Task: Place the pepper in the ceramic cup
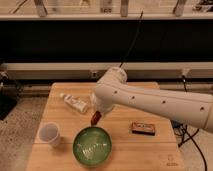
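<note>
Wooden tabletop (150, 150) carries the white ceramic cup (50, 134) at front left; the pincer (98, 113), apparently clamped on the red pepper (95, 118), hangs above the green bowl's (92, 146) far rim, cup lying leftward and nearer.

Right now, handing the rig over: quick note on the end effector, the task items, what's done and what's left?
End effector: over the table's middle, just behind the green bowl, mostly hidden by the arm. It is carrying the pepper, which pokes out below it, off the table.
Ceramic cup: upright at the table's front left, left of the bowl, nothing seen in it.
Done: pepper picked up and lifted.
Left: carry it left and forward to above the cup, then release it inside.
Also on the table: orange-brown box to the right, small bottle lying behind.
</note>
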`<action>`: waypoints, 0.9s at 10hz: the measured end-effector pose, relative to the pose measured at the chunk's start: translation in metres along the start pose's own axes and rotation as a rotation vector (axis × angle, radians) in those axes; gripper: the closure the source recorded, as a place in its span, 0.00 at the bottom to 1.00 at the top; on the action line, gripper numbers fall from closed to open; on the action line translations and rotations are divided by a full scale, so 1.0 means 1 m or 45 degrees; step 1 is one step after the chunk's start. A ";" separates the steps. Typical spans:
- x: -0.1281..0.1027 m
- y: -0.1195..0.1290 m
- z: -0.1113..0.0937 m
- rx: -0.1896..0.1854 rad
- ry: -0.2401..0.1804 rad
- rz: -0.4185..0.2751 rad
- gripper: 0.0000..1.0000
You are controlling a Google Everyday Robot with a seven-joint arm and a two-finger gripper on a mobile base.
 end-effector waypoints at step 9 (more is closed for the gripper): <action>-0.096 -0.073 -0.012 -0.001 -0.100 -0.252 1.00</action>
